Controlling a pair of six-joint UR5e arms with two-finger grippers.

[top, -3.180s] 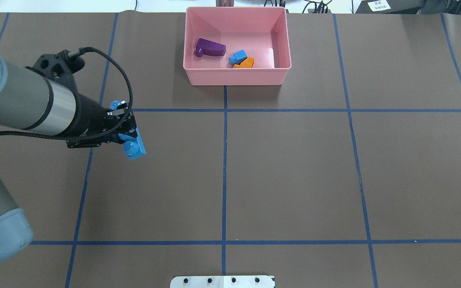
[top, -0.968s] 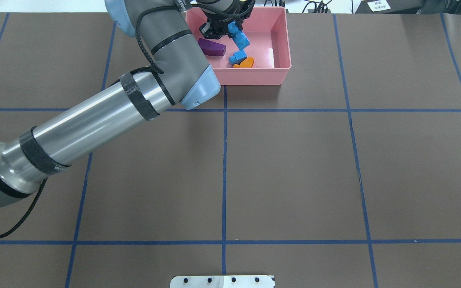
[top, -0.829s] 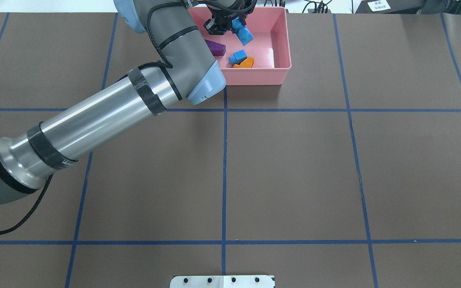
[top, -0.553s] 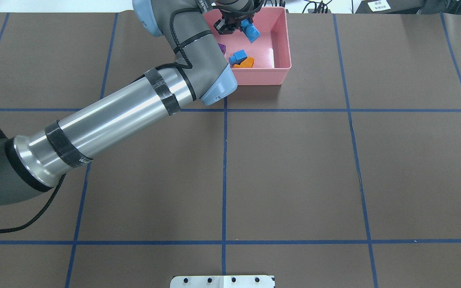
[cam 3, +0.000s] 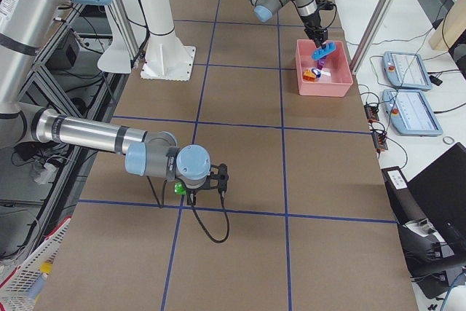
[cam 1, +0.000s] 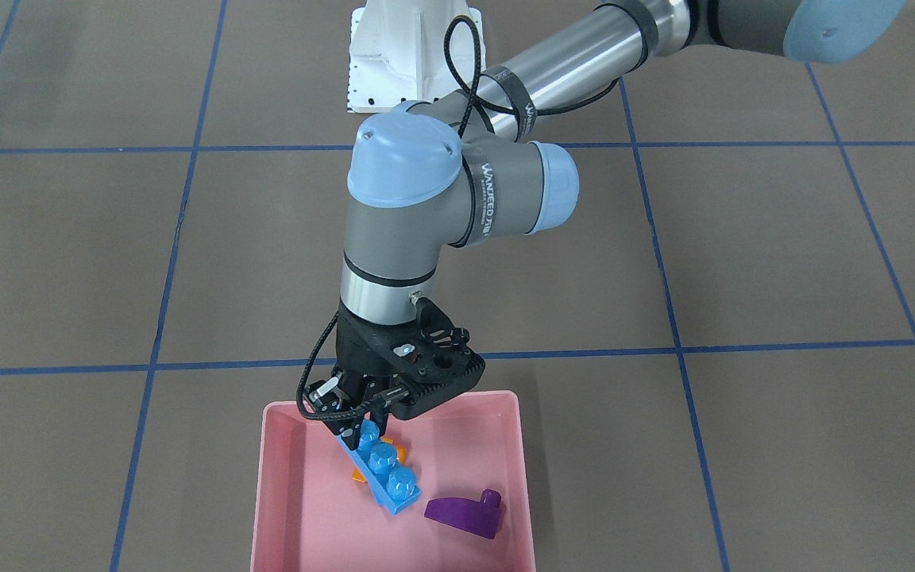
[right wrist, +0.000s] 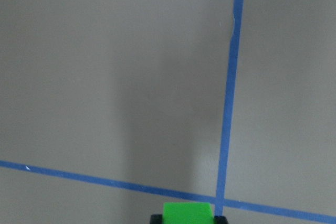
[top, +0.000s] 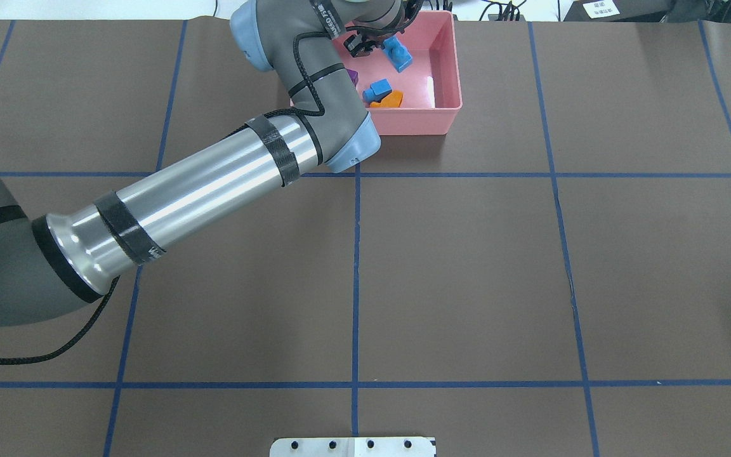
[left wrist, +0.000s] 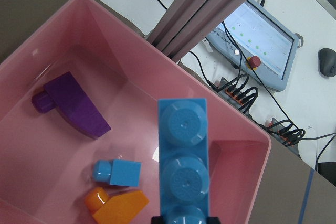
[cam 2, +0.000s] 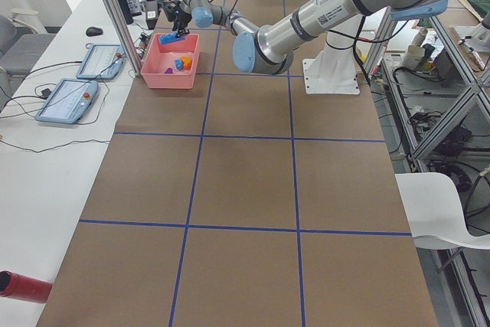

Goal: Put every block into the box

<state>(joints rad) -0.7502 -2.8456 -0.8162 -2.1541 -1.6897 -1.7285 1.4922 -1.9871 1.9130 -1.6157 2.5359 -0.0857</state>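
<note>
My left gripper (cam 1: pixel 356 423) is shut on the long blue brick (cam 1: pixel 383 470), which hangs tilted over the pink box (cam 1: pixel 268 492). The overhead view shows the brick (top: pixel 398 54) over the box's far part (top: pixel 403 122). In the box lie the purple wedge (left wrist: pixel 73 108), the small blue cube (left wrist: pixel 119 172) and the orange brick (left wrist: pixel 118 206), below the held brick (left wrist: pixel 182 166). My right gripper (cam 3: pixel 195 189) is low over the table, far from the box, shut on the green brick (right wrist: pixel 188 212).
The white robot base (cam 1: pixel 410 48) stands at the table's robot side. Teach pendants (left wrist: pixel 257 30) and an aluminium post (left wrist: pixel 210 9) stand just beyond the box. A white glint (top: pixel 431 92) lies in the box's right part. Blue tape lines cross the brown table.
My left arm has carried the long blue brick from the table's left part to over the box, and in the last second shifted it a little rightward over it.
</note>
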